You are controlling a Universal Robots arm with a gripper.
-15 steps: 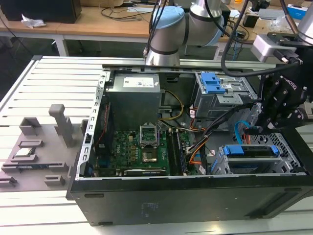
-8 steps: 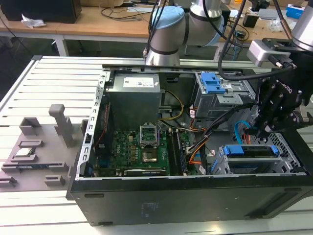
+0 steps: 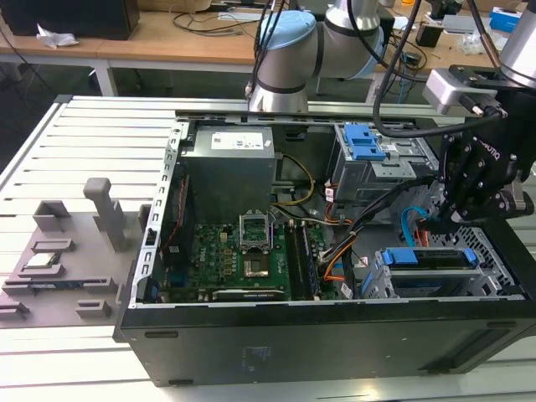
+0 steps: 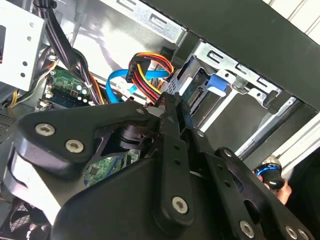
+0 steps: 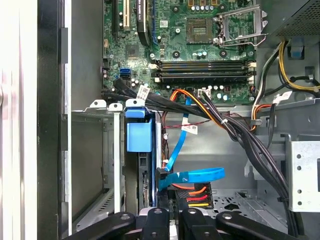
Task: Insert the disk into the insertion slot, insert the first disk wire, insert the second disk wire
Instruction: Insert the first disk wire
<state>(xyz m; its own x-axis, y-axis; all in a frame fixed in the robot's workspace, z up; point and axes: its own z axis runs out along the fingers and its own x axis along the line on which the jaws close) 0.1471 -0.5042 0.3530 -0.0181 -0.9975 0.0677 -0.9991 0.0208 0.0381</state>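
Closest to me in the second wrist view, the gripper (image 4: 172,104) is clamped on the plug of the first disk wire (image 4: 150,75). In the first wrist view I see the second disk wire (image 5: 200,175) looping just beside it. In the exterior view, the disk (image 3: 425,257) sits in the insertion slot (image 3: 378,276).

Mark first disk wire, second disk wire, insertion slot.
first disk wire (image 5: 196,190): first wrist view, on the coloured leads just at its plug.
second disk wire (image 5: 197,175): first wrist view, on the flat blue run.
insertion slot (image 3: 378,283): exterior view, on the grey cage wall.
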